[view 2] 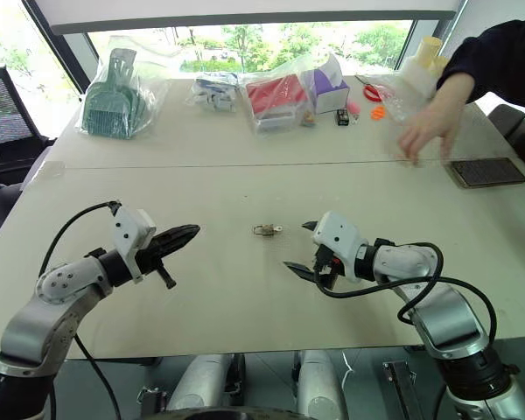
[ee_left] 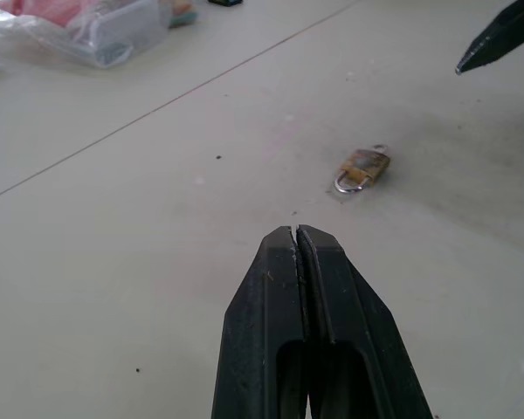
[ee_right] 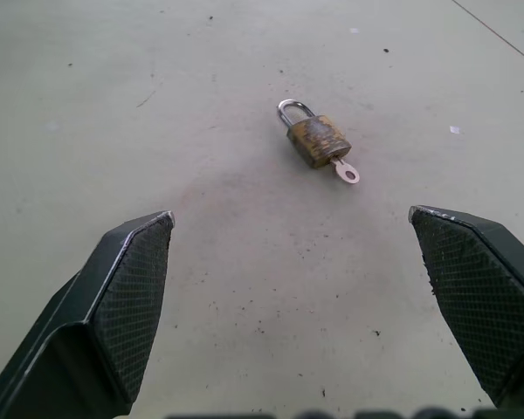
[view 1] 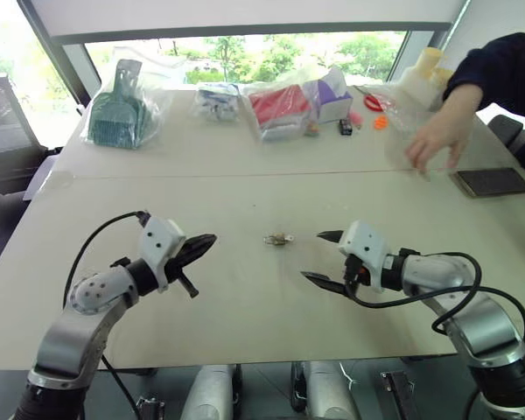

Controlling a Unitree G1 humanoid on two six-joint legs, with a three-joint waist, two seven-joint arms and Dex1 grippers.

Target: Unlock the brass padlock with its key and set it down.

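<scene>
Tiny, stiff, likely slippery brass padlock (ee_right: 318, 140) with key (ee_right: 344, 169) inserted — best pinched across body; left pincer (view 1: 201, 245) together, right pincer (view 1: 324, 256) apart.

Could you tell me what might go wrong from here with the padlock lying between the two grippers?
The brass padlock is tiny and lies flat on the table, so the open right gripper may push it along rather than pinch it. The key already sits in the lock; a clumsy grab could knock it out or bend it. The left gripper is shut and must open first, or it will only nudge the lock.
</scene>
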